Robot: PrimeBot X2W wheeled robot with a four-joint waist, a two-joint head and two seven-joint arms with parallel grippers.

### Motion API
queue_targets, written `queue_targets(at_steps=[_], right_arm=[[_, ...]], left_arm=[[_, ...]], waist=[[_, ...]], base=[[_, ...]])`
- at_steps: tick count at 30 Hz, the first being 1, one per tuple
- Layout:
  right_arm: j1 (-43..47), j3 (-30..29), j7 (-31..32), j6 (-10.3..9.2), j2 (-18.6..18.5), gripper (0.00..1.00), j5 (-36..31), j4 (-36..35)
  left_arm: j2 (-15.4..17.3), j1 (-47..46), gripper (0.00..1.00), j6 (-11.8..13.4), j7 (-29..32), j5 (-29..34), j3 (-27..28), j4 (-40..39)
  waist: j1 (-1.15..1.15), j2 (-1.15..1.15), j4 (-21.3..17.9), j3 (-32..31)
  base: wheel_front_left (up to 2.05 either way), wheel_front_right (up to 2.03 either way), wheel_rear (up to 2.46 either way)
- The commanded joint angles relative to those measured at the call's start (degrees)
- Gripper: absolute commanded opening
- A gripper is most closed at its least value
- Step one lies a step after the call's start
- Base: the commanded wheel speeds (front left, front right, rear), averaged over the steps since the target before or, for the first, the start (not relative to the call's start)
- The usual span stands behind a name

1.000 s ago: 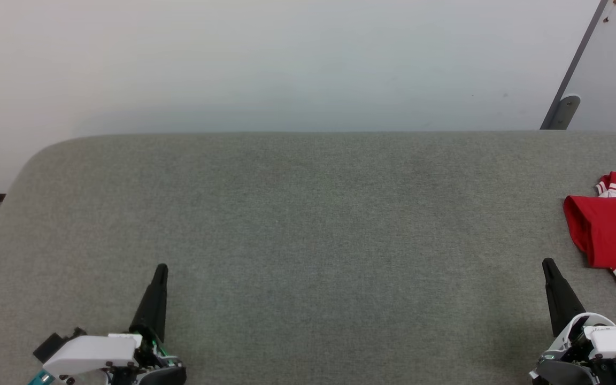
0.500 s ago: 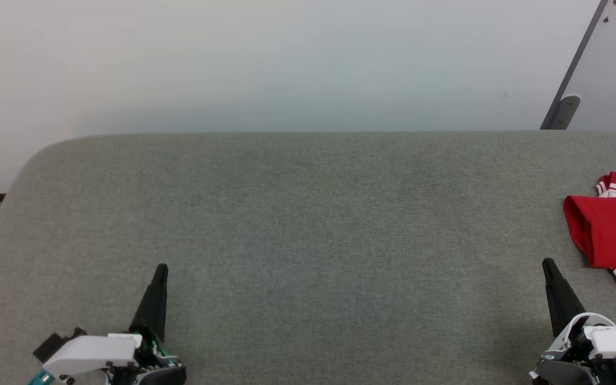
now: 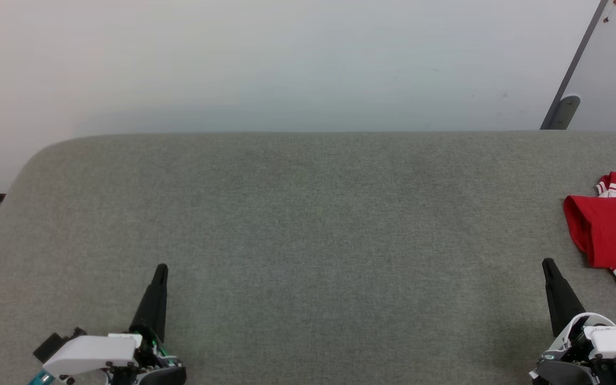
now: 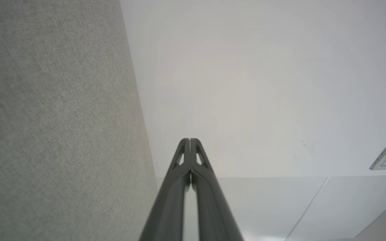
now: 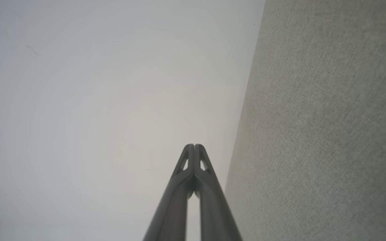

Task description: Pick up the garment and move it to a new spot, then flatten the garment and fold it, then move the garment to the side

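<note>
Currently the left gripper point(image 3: 160, 267) sits low over the grey padded surface point(image 3: 308, 214), fingers pressed together, empty. The right gripper point(image 3: 547, 263) is likewise pressed together on nothing. The garment point(image 3: 610, 235) lies folded at the far right, partly cut off by the head view's edge. Risk: a reach there is poorly observed, and a fingertip may snag the fold and open it.

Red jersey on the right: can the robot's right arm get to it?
Probably yes: the garment lies near the right gripper, with just bare grey surface between them. The gripper is shut and would need opening first.
</note>
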Motion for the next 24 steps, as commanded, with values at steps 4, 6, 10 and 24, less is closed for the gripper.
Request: queue_targets(at_steps=[4, 6, 10, 24], right_arm=[[-0.1, 0.0, 0.1, -0.06, 0.2, 0.0, 0.2, 0.0], [-0.1, 0.0, 0.1, -0.06, 0.2, 0.0, 0.2, 0.0], [-0.1, 0.0, 0.1, -0.06, 0.2, 0.0, 0.2, 0.0], [-0.1, 0.0, 0.1, -0.06, 0.2, 0.0, 0.2, 0.0]], left_arm=[[0.0, -0.4, 0.0, -0.3, 0.2, -0.2, 0.1, -0.1], [0.0, -0.4, 0.0, -0.3, 0.2, -0.2, 0.1, -0.1], [0.0, -0.4, 0.0, -0.3, 0.2, -0.2, 0.1, -0.1], [0.0, -0.4, 0.0, -0.3, 0.1, -0.2, 0.1, -0.1]], waist=[[0.0, 0.0, 0.0, 0.0], [0.0, 0.0, 0.0, 0.0], [0.0, 0.0, 0.0, 0.0], [0.0, 0.0, 0.0, 0.0]], base=[[0.0, 0.0, 0.0], [0.0, 0.0, 0.0], [0.0, 0.0, 0.0], [0.0, 0.0, 0.0]])
